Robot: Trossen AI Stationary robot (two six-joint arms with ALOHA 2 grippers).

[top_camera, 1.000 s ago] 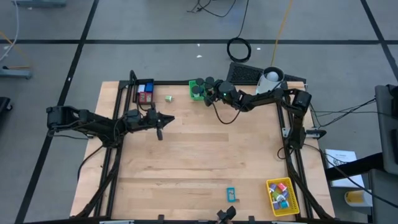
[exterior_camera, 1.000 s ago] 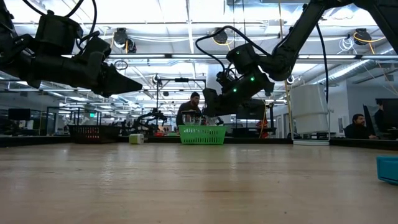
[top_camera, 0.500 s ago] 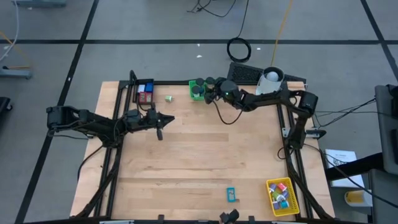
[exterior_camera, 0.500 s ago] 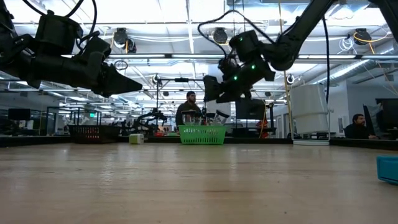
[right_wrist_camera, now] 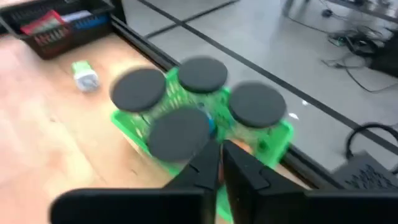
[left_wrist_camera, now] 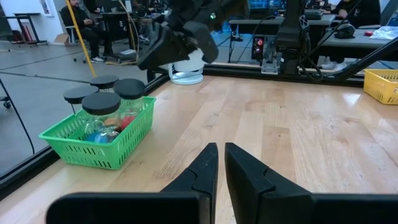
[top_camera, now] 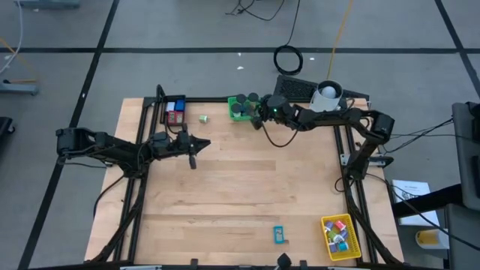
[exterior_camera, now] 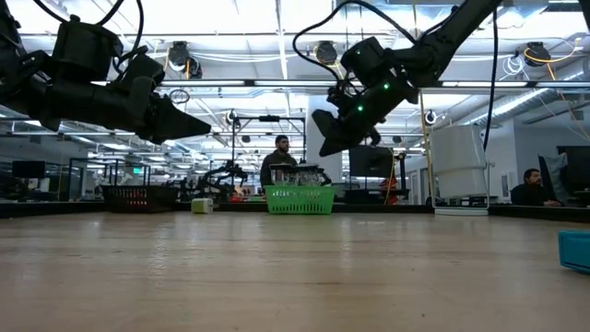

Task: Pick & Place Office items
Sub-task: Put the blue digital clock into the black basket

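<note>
A green bin [top_camera: 238, 110] stands at the table's far edge with several black-topped round items [right_wrist_camera: 142, 88] upright in it. My right gripper [top_camera: 259, 116] hovers shut just above and to the right of the bin, pointing slantwise down at it [right_wrist_camera: 219, 162], with nothing between its fingers. My left gripper [top_camera: 201, 144] is shut and empty, level above the table's left half [left_wrist_camera: 219, 158]. A small green item [top_camera: 204, 118] lies on the wood left of the bin. A cyan item [top_camera: 279, 234] lies near the front edge.
A black bin [top_camera: 174, 111] with red and blue items sits at the far left. A yellow bin [top_camera: 339, 234] of small coloured items is at the near right corner. A white cylinder [top_camera: 326, 96] stands at the far right. People sit in the room beyond.
My right gripper has risen from just over the green bin and tipped more steeply down. Its fingers, apart half a second ago, now stand together. The black-topped items stay upright in the bin.
</note>
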